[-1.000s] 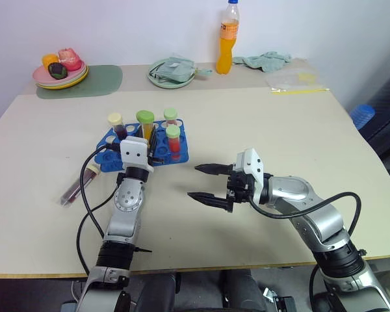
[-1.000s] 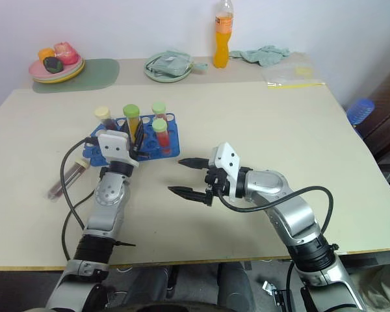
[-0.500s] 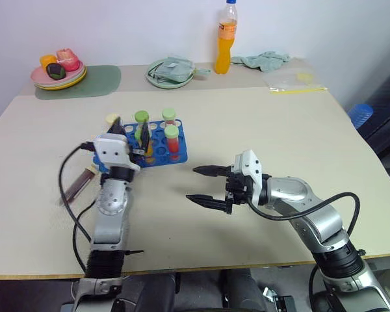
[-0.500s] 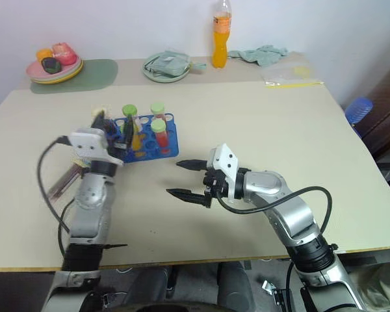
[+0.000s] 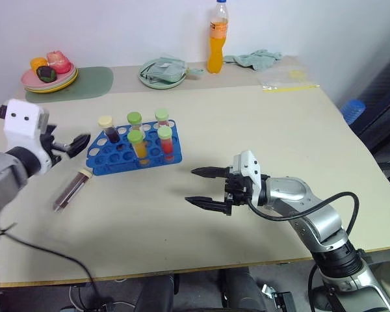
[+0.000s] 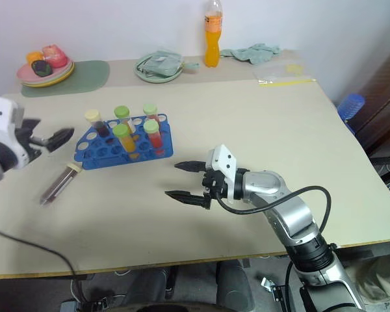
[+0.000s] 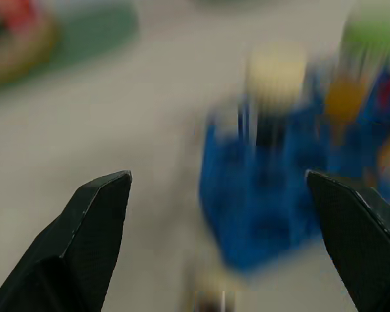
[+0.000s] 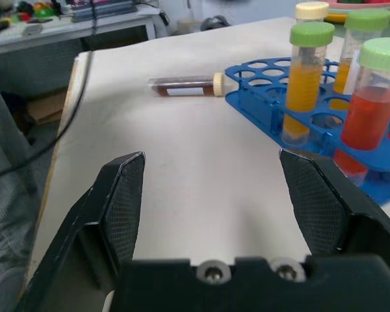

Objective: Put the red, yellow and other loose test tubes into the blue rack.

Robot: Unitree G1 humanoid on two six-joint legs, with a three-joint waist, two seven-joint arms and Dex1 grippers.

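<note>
Both end effectors, left (image 7: 221, 214) and right (image 5: 203, 186), gape empty; no writing legible

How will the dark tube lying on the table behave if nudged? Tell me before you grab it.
The dark tube lies on its side on the bare table, so it would probably roll. Its smooth wall looks slippery. The liquid inside likely shifts when it is tilted.

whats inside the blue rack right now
Five capped tubes stand upright in the blue rack: a dark tube with a cream cap, two yellow-orange tubes and two red tubes. The lower ends of the front two show through the rack's open side.
</note>
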